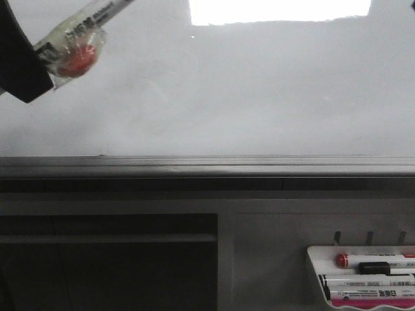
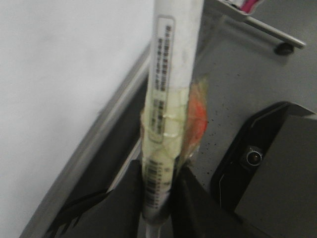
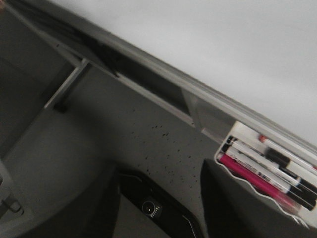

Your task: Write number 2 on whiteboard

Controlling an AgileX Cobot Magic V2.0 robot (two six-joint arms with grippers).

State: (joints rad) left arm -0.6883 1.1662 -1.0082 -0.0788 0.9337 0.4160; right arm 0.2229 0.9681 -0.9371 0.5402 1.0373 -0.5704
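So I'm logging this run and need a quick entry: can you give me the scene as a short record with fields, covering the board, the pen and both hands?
board: whiteboard, blank, no digit drawn yet
glare: bright rectangle of light at its top edge
left hand: left hand shut on a marker, taped partway along, at the board's upper left
marker tip: out of view, contact with the board cannot be told
right hand: visible in its own wrist view
tray: small white tray below the board at right, holding spare markers
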